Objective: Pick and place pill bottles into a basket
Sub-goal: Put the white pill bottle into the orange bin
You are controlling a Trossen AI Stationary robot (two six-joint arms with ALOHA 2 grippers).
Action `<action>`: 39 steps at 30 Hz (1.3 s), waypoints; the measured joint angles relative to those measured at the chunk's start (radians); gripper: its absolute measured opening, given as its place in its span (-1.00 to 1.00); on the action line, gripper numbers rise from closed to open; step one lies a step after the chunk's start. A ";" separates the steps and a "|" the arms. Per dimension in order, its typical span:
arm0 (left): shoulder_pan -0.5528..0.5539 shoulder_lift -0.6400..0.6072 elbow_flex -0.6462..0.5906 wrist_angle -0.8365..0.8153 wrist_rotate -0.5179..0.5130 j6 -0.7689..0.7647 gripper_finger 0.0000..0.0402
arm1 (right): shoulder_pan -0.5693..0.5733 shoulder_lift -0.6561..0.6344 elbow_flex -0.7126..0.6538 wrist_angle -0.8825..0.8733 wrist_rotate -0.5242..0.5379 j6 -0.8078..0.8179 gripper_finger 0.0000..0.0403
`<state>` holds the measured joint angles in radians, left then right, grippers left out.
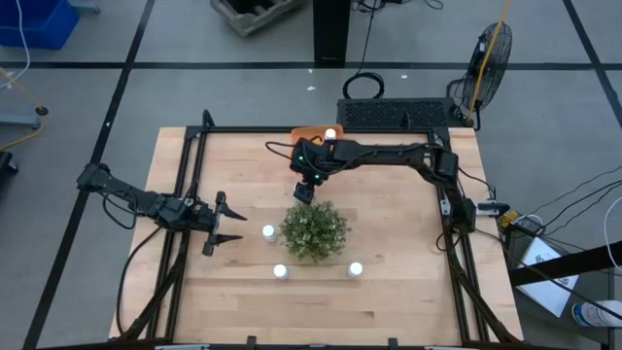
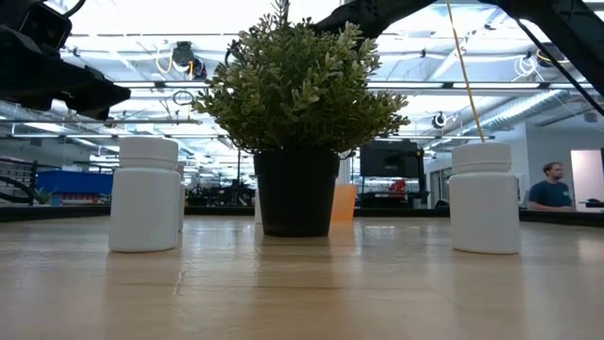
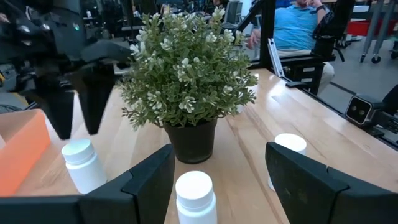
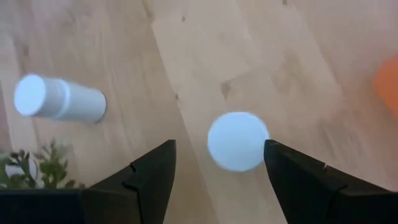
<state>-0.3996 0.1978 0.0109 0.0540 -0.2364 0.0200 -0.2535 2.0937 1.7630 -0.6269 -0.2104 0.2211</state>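
The pill bottles are small and white. One bottle (image 4: 237, 140) stands on the table just far of the green plant (image 1: 313, 231). My right gripper (image 1: 305, 193) hangs open above it, slanting down, its fingers (image 3: 79, 102) over the cap without touching. Three more bottles stand around the plant, at its left (image 1: 268, 232), near left (image 1: 280, 271) and near right (image 1: 356, 269). The orange basket (image 1: 309, 133) sits at the table's far edge with a white bottle (image 1: 330, 133) at it. My left gripper (image 1: 240, 224) waits open at the left, short of the left bottle (image 3: 196, 193).
The potted plant stands in the table's middle, close beside my right gripper and between the bottles. A dark frame (image 1: 194, 194) runs along the table's left, right and far edges. A person (image 3: 298, 25) sits beyond the table's right side.
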 joint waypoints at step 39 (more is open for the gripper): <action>0.000 0.000 0.000 0.001 0.000 -0.006 0.27 | -0.007 0.039 -0.071 0.055 0.030 -0.026 0.18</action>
<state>-0.3996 0.1982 0.0109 0.0551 -0.2363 0.0143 -0.2604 2.1330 1.6917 -0.5721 -0.1801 0.1947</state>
